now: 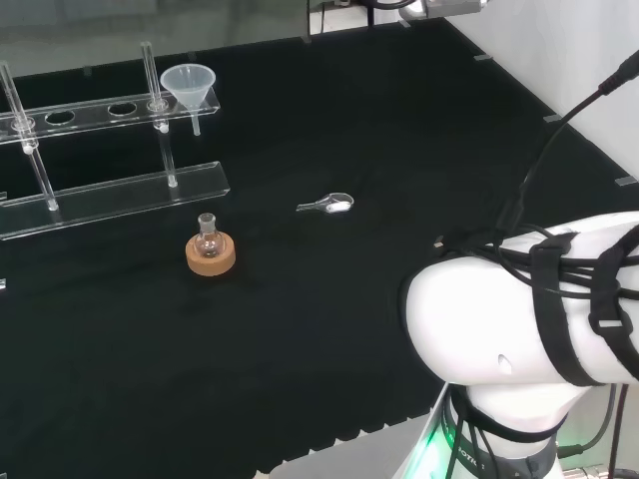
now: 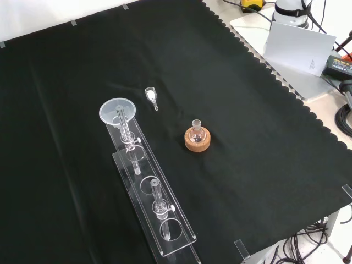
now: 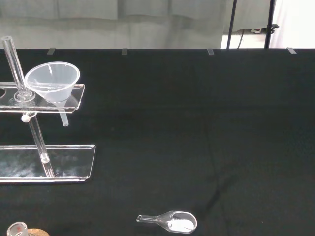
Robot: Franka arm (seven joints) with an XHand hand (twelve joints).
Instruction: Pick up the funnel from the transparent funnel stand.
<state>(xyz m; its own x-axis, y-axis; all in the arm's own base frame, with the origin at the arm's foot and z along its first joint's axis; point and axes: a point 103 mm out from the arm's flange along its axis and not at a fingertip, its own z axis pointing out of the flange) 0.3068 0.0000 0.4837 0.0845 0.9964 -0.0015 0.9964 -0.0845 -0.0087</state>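
White arm links [image 1: 519,309] bulk up closest to me in the head view, and I cannot tell how the robot hand is set. Farther out on the black-clothed tabletop [image 2: 247,137], the funnel [image 1: 189,85] sits upright in the end hole of the transparent funnel stand [image 1: 110,190], stem hanging through the upper bar. Near the stand, a small round flask [image 2: 197,131] rests on a cork ring [image 2: 197,141]. Off to one side lies a little clear scoop [image 3: 172,221] with white powder in it.
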